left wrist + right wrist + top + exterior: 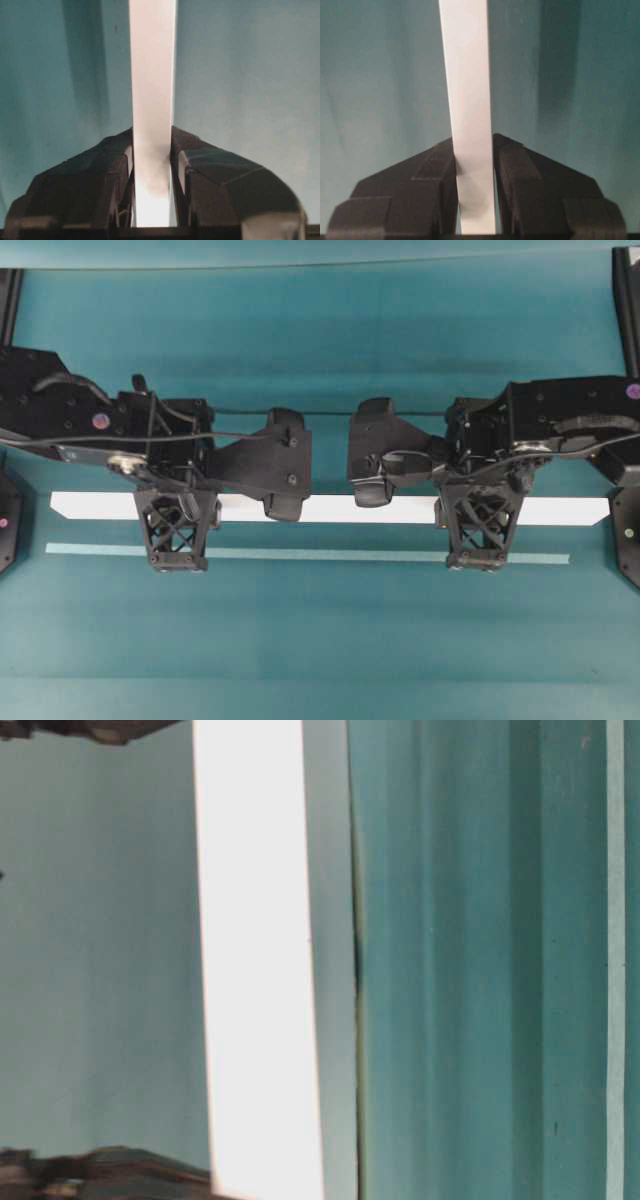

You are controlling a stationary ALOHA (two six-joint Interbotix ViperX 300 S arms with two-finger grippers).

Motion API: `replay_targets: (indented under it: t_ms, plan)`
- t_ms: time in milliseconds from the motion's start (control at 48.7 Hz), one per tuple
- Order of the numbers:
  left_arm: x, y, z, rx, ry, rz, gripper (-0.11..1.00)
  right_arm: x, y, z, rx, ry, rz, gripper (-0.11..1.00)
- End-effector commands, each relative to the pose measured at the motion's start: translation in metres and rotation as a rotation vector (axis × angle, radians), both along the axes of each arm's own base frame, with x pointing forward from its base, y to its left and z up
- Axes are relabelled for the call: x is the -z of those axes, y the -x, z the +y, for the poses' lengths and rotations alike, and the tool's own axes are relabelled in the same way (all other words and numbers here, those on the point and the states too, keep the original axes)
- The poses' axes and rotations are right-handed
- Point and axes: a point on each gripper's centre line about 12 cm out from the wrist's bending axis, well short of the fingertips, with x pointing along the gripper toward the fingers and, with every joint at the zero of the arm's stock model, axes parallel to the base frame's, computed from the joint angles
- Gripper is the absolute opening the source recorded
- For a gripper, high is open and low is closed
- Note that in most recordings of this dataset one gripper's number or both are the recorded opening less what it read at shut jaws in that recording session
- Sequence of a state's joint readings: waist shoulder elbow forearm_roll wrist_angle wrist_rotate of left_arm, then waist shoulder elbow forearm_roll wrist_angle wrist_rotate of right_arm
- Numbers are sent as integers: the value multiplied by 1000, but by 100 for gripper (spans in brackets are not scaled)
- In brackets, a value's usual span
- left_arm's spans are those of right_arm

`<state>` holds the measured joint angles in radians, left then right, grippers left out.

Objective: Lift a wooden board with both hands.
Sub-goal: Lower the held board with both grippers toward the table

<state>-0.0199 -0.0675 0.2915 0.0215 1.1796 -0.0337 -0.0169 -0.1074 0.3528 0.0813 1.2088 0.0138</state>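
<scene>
Left wrist view: left pincer (152, 200) at six o'clock, its two black fingers (90, 190) pressed against both sides of the wooden board (152, 75), which runs to twelve o'clock.
Right wrist view: right pincer (475, 200) clamps the wooden board (465, 75) the same way, fingers (530, 190) touching each face.
Overhead view: wooden board (330, 508) spans nine to three o'clock; left pincer (178, 530) grips near its nine o'clock end, right pincer (475, 530) near three o'clock. Pale teal strip (320, 554) lies parallel, toward six o'clock, on the counter (320, 640).
Table-level view: wooden board (260, 960) fills a bright band from twelve to six o'clock, close to the lens; whether it touches the counter (480, 960) I cannot tell.
</scene>
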Motion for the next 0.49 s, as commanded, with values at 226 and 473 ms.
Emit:
replay_targets:
  t_ms: [226,473]
  plan:
    - [24,4,9,-18,-4,-72,17,34,-5,-2,-32,14,-49,21]
    - [40,5,11,-25,-3,-66,17,59,-13,-4,-44,17,-22,21]
